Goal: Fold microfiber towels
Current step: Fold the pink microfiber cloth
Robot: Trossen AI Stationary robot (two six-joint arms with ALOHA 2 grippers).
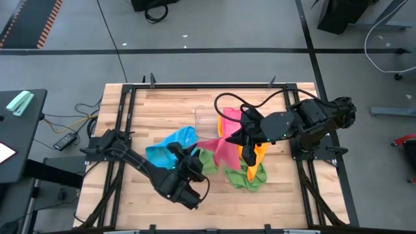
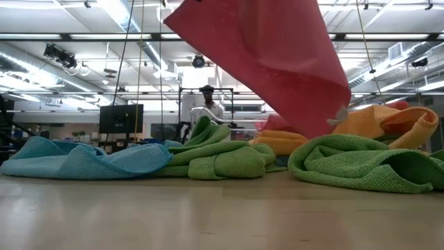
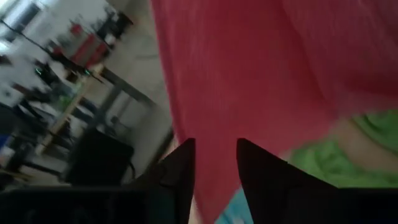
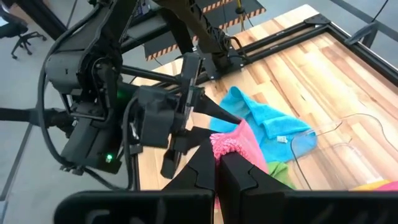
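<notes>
Hanging above the tabletop (image 1: pixel 156 110), the pink towel (image 2: pixel 270 62) is pinched at a corner by the clenched right hand (image 4: pixel 217 155). The left hand (image 3: pixel 214 165) has its fingers parted astride the towel's edge. Blue (image 2: pixel 76 160), green (image 2: pixel 361 163) and orange (image 2: pixel 388 121) towels lie crumpled below.

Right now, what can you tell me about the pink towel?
The pink towel is a plain, soft, fine-napped cloth, lifted off the wooden table and hanging in a broad sheet above the green towels. The right claw is shut on a bunched corner. The left claw has its fingers on either side of another edge. In the high view it stretches between the two claws, over the green towel and the orange towel.
</notes>
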